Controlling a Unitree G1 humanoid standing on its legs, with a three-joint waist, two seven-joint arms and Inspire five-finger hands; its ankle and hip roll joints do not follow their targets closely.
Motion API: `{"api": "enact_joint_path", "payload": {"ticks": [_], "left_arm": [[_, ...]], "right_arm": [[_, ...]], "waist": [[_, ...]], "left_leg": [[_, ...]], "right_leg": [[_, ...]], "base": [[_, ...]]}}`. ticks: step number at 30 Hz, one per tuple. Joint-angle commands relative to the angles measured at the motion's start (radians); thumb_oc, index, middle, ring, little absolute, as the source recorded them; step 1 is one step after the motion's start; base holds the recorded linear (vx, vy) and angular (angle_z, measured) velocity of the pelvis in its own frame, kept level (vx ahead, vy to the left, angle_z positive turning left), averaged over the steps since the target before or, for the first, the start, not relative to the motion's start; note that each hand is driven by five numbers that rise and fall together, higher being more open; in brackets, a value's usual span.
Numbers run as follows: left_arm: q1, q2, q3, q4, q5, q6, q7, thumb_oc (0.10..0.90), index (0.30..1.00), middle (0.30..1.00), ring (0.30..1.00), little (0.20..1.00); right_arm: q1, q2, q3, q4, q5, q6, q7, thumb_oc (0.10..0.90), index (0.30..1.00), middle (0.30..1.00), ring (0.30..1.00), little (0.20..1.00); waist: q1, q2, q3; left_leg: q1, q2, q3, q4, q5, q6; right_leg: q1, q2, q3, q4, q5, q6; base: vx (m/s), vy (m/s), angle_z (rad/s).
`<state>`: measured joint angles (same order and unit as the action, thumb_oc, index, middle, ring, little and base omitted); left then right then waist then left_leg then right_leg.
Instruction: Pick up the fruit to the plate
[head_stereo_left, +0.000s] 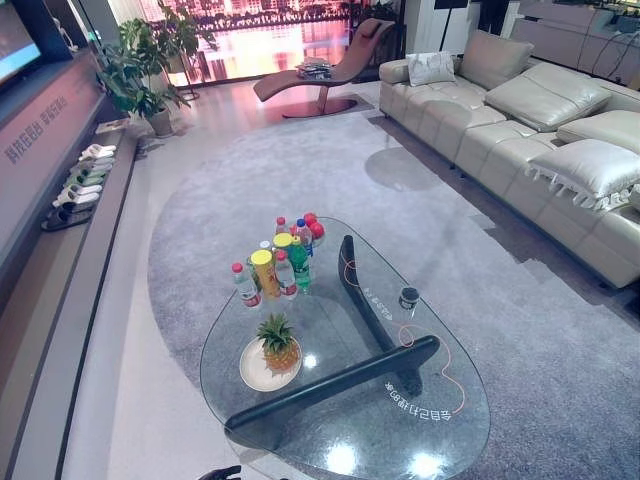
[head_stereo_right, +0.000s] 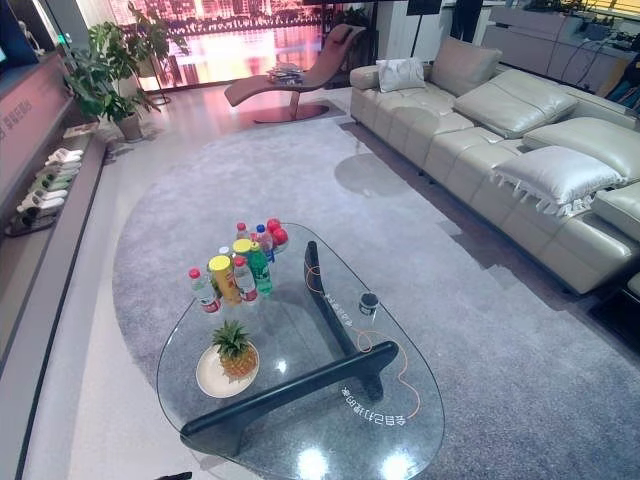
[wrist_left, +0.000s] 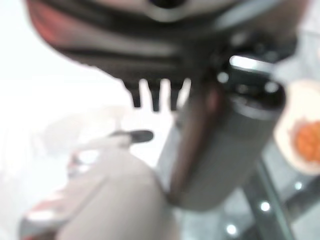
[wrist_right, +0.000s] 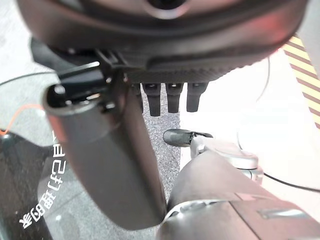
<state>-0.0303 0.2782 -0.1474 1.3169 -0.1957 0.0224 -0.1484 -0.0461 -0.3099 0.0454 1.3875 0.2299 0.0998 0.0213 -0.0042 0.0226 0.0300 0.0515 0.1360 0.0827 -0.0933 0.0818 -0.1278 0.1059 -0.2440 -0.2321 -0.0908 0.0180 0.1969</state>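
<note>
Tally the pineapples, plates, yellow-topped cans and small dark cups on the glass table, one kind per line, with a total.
Pineapple: 1
Plate: 1
Yellow-topped cans: 2
Small dark cup: 1
Total: 5

one pineapple (head_stereo_left: 279, 343), one plate (head_stereo_left: 253, 371), one table (head_stereo_left: 440, 440)

Pineapple (head_stereo_right: 236, 352) upright on plate (head_stereo_right: 209, 380), glass table (head_stereo_right: 300, 420) near-left; bottles (head_stereo_right: 238, 262) behind.
</note>
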Motion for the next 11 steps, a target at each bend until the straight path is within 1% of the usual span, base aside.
{"api": "enact_joint_path", "payload": {"ticks": [1,11], "left_arm": [[-0.091,0.017,-0.003,0.055,0.051,-0.005,-0.024,0.800,0.900,0.900,0.900,0.900],[-0.091,0.014,-0.023,0.054,0.077,-0.004,-0.037,0.800,0.900,0.900,0.900,0.900]], "right_arm": [[-0.052,0.011,0.022,0.051,-0.043,0.007,0.013,0.800,0.900,0.900,0.900,0.900],[-0.047,0.017,0.039,0.049,-0.040,0.006,0.041,0.800,0.900,0.900,0.900,0.900]], "waist": [[0.002,-0.021,0.043],[-0.006,-0.022,0.033]], "left_leg": [[0.038,0.022,0.049,0.006,-0.039,0.004],[0.044,0.032,0.050,0.006,-0.038,0.002]], "right_leg": [[0.000,-0.003,0.027,0.007,0.081,-0.009],[0.005,0.001,0.041,0.006,0.078,-0.010]], "base": [[0.03,0.006,-0.05],[0.01,-0.006,-0.03]]}}
